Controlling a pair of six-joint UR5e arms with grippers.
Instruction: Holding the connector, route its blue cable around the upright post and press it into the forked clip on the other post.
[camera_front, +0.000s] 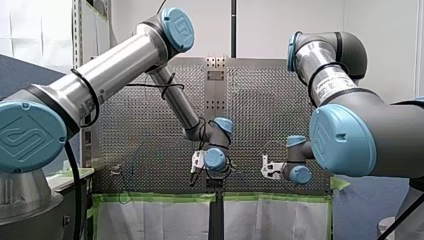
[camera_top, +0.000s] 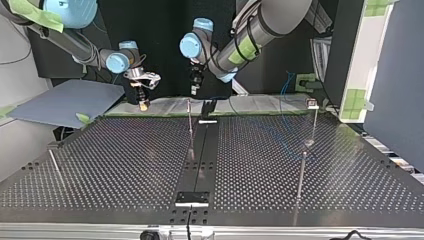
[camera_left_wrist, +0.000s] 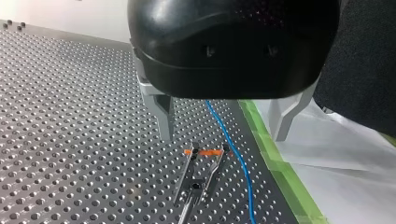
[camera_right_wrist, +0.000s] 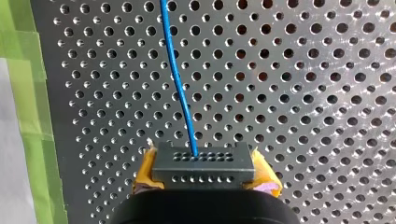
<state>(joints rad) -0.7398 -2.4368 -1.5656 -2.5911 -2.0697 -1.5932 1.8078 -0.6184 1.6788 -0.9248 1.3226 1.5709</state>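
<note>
Blue cable (camera_right_wrist: 180, 88): it leaves the front face of the connector (camera_right_wrist: 203, 161) and runs straight ahead of my right end effector (camera_right_wrist: 204, 179), above the perforated plate.
Grip on the connector: the dark grey block, with two rows of small holes, sits clamped between the yellow pads (camera_right_wrist: 265, 179) of my right end effector, touching both.
Place of my right end effector: in the top view it hangs above the far edge of the counter (camera_top: 125, 160), at that view's left.
My left end effector (camera_left_wrist: 223, 136): it has a black body and metal fingers (camera_left_wrist: 164, 114) spread wide with nothing between them. It hovers over the forked clip (camera_left_wrist: 198, 175), well apart from it.
Cable at the clip: the clip's two metal prongs carry orange marks at their tips. The cable passes just beside one prong, outside the fork, between the clip and the green tape (camera_left_wrist: 275, 163).
Posts: a thin upright post (camera_top: 190, 127) stands near the counter's middle in the top view. A second thin post (camera_top: 301, 175) stands nearer, at that view's right.
Surface: the counter is perforated metal with a black strip (camera_top: 205, 150) down the middle. Green tape lines its far edge, and a white sheet (camera_left_wrist: 345, 172) lies beyond the tape.
Room: a white wall (camera_front: 280, 25) stands behind the counter in the front view.
</note>
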